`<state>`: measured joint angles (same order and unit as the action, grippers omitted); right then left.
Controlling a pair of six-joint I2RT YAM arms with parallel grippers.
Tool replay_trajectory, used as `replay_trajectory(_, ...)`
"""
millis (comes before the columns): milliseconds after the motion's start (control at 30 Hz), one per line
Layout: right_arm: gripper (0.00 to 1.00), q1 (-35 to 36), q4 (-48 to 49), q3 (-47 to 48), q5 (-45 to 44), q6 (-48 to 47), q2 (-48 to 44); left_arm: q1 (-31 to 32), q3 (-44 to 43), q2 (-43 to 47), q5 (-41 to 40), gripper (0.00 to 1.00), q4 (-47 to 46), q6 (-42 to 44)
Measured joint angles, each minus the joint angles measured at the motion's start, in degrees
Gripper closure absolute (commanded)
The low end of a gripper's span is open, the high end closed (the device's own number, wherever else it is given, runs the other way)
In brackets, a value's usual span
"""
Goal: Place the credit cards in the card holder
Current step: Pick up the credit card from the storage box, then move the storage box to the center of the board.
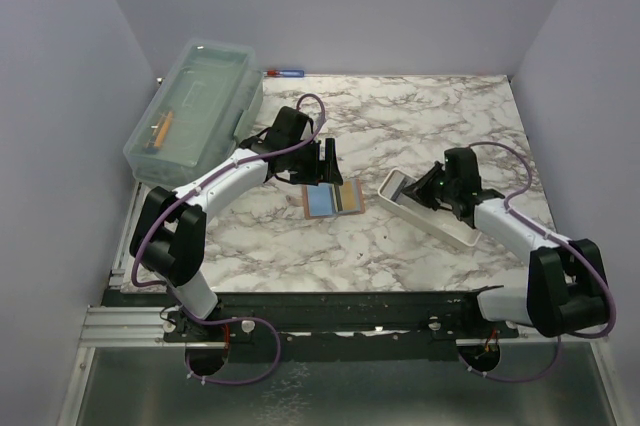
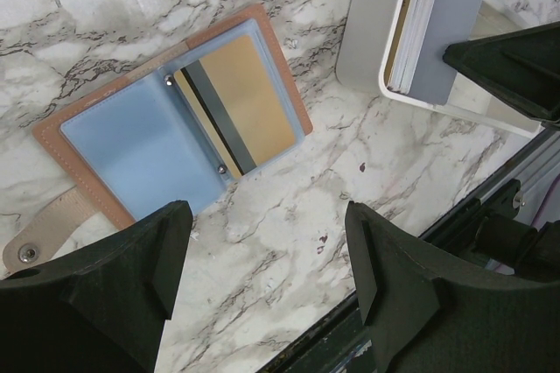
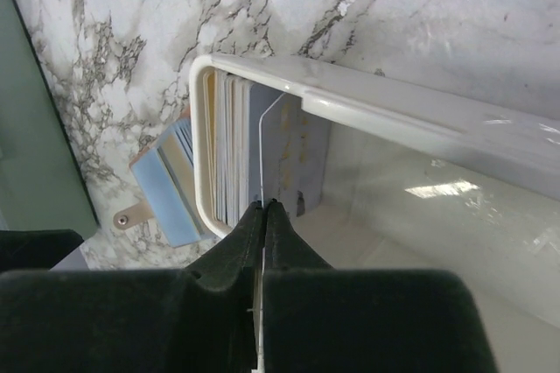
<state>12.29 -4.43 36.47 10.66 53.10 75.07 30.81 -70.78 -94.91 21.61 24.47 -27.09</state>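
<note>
The card holder lies open on the marble, reddish-brown leather with a snap tab. In the left wrist view its left half shows the light blue card and its right half the tan-gold card with a dark stripe. My left gripper hangs open and empty just above it. My right gripper reaches into the white tray and is shut on a thin grey-blue card, seen edge-on between the fingertips. The card also shows in the left wrist view. Several more cards stand on edge in the tray.
A clear plastic lidded box stands at the back left beside the left arm. A small red and blue tool lies by the back wall. The white tray's rim runs close around my right fingers. A dark rail edges the table's front.
</note>
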Motion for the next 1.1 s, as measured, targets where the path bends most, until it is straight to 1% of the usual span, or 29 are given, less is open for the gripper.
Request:
replay_trajectory(233, 1.0, 0.0, -4.28, 0.52, -1.4, -0.81, -3.74, 0.0, 0.0, 0.0, 0.0, 0.22, 0.0, 0.0)
replay_trajectory(367, 1.0, 0.0, -7.23, 2.64, -1.88, -3.45, -4.87, -0.13, 0.0, 0.0, -0.04, 0.22, 0.0, 0.0)
replay_trajectory(533, 1.0, 0.0, -10.8, 5.92, -1.77, -11.52, -5.73, -1.18, 0.02, 0.0, -0.42, 0.22, 0.61, -0.09)
replay_trajectory(633, 1.0, 0.0, -11.61, 7.67, -0.44, -18.03, -6.36, -3.19, 0.61, 0.0, -0.48, 0.22, 1.7, -0.26)
replay_trajectory(733, 1.0, 0.0, -12.0, 10.78, 2.38, -23.23, -5.53, -5.95, 2.12, 0.0, -0.61, 0.22, 2.58, -0.28)
replay_trajectory(833, 1.0, 0.0, -11.06, 15.34, 7.26, -25.99, -2.01, -8.28, 3.17, -0.15, -1.49, 0.23, 3.87, -0.28)
replay_trajectory(933, 1.0, 0.28, -7.56, 18.67, 15.74, -26.53, 3.76, -8.87, 3.21, -1.36, -2.23, 0.25, 4.42, -0.28)
replay_trajectory(1033, 1.0, 1.6, -5.01, 21.99, 24.04, -26.4, 11.5, -8.59, 3.21, -3.61, -2.62, 0.29, 4.66, -0.26)
replay_trajectory(1100, 1.0, 2.75, -4.26, 24.33, 27.82, -26.32, 16.5, -8.57, 3.21, -5.35, -2.89, 0.31, 4.9, -0.22)
